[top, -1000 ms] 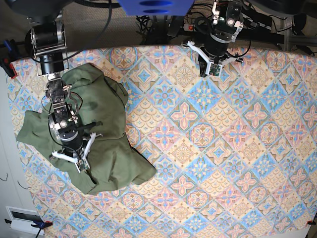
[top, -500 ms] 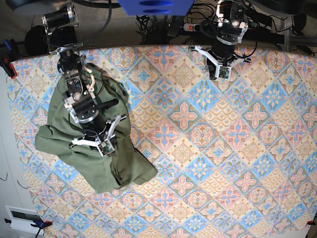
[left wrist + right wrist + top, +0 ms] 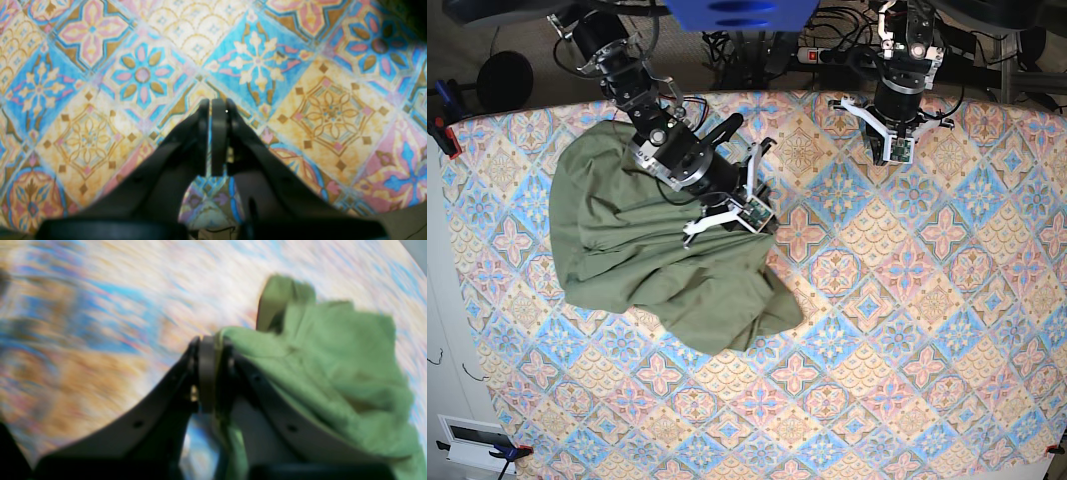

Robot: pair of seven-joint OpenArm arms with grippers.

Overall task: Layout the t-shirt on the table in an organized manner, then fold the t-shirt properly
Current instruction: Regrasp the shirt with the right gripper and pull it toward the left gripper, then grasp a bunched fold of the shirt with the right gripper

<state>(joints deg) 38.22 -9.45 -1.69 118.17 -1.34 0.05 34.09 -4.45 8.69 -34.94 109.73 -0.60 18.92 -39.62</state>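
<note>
The olive-green t-shirt lies crumpled and wrinkled on the left half of the patterned table. My right gripper is over the shirt's right edge, near the table's middle. In the right wrist view the right gripper is shut on a fold of the t-shirt, which hangs off to the right of the fingers. My left gripper hovers near the far edge of the table, well away from the shirt. In the left wrist view the left gripper is shut with nothing in it, above the bare table.
Cables and a power strip run behind the table's far edge. A red clamp grips the left edge, and a white box sits off the near left corner. The table's right half shows only patterned cloth.
My right arm swung from the left edge toward the table's middle, dragging the shirt with it. The shirt spread out rightward. My left gripper drifted slightly right.
</note>
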